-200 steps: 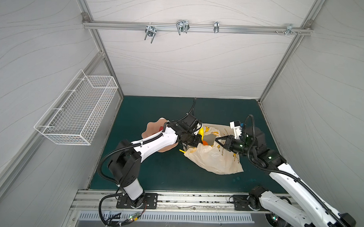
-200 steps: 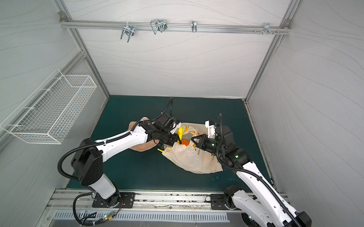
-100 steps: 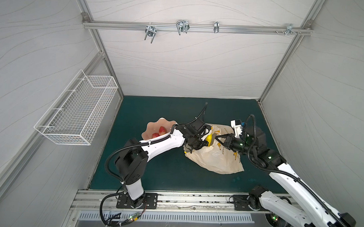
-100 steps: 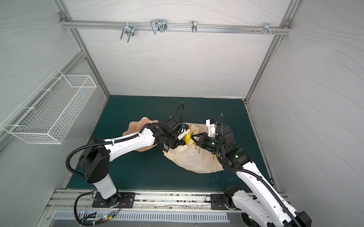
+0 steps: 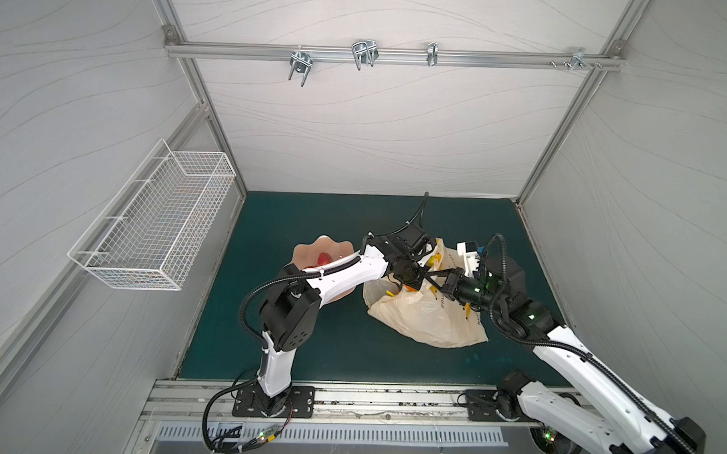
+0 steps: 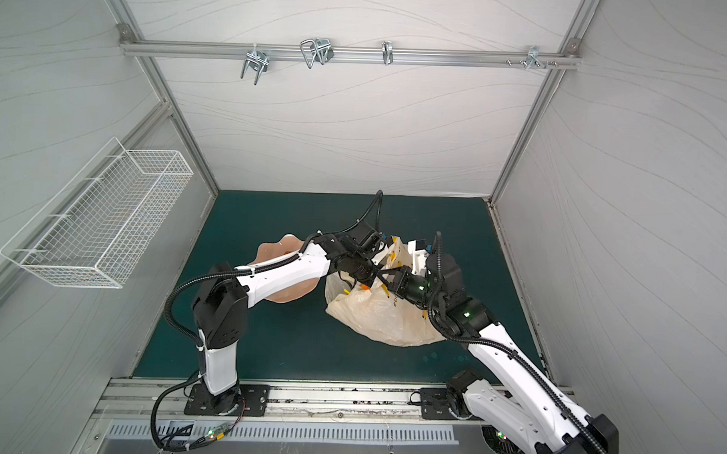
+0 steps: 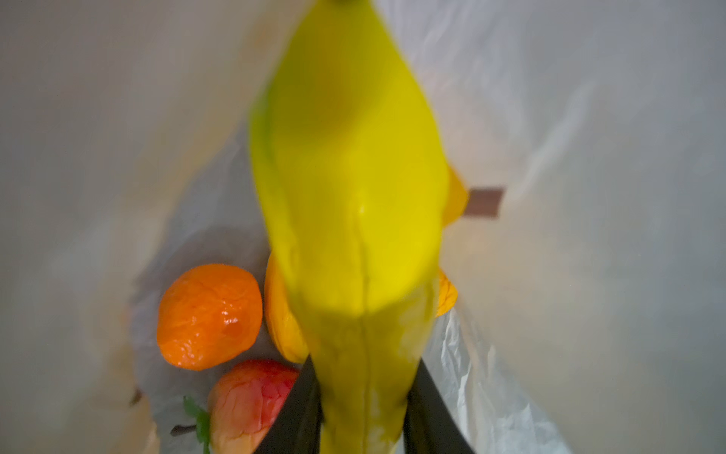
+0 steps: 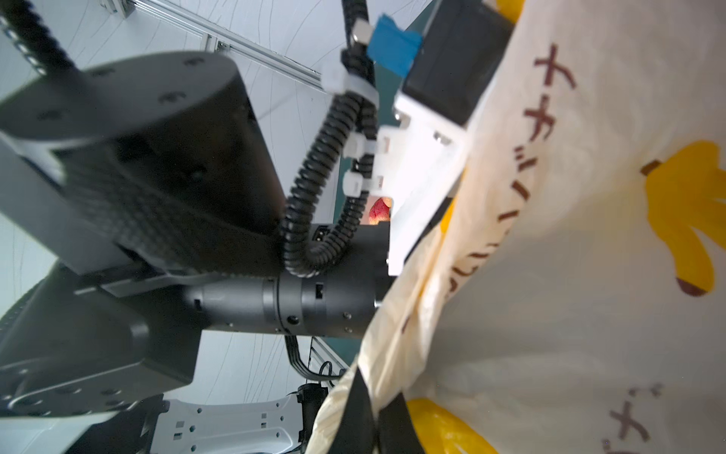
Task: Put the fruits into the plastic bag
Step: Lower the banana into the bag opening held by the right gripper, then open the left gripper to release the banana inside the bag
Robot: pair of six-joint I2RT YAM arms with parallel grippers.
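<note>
left fingers (image 7: 302, 408) pinching banana (image 7: 353, 177), long axis straight out from fingers, deeper into plastic bag (image 7: 569, 275), orange (image 7: 208, 314) beyond; right fingers (image 8: 353, 420) pressed together on its rim.

The long glossy yellow toy banana (image 7: 353, 196) is a blur in the left wrist view, its far end cut off by the frame, hiding most of a yellow-orange fruit (image 7: 279, 314) behind it. The red toy apple (image 7: 251, 401) runs off the edge, as do the dark fingers of the left gripper (image 7: 365, 363). In both top views the white left arm (image 5: 352, 273) covers much of the wavy peach-pink dish (image 5: 307, 251); the red fruit (image 5: 323, 258) in it is too small to name.
</note>
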